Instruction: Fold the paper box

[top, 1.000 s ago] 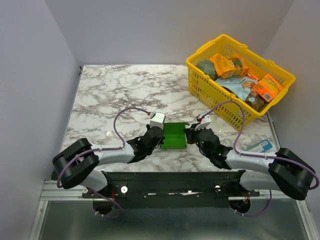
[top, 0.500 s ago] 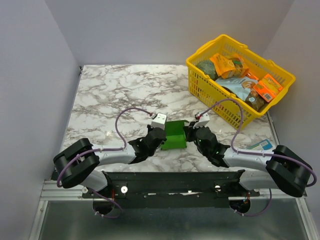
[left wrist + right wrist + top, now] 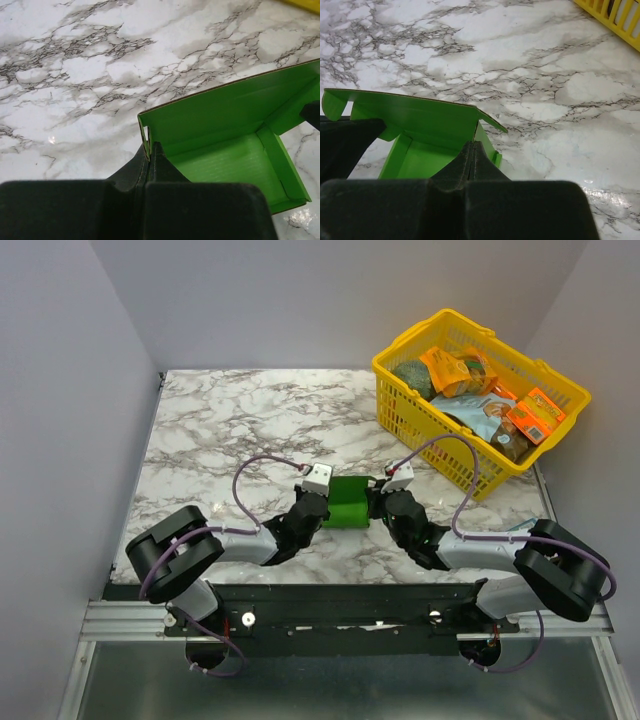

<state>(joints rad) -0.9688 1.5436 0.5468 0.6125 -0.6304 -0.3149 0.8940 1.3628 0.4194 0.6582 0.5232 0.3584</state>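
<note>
Marble counter, paper box near front edge, between my arms. Left gripper pinching its left wall corner, right gripper pinching right wall. Tray part looks formed, walls up. Lid flap standing open, so closing it's what's left, I reckon.

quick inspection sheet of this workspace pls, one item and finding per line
surface: white grey-veined marble table, glossy
job's things: bright green card paper box, partly folded, open, between the arms
clutter: yellow plastic basket of packets, far right; blue-and-white pack by right arm
grippers: left gripper and right gripper each shut on a box wall
cables: purple cables loop above both arms
surroundings: plain grey walls; nothing else seen
</note>
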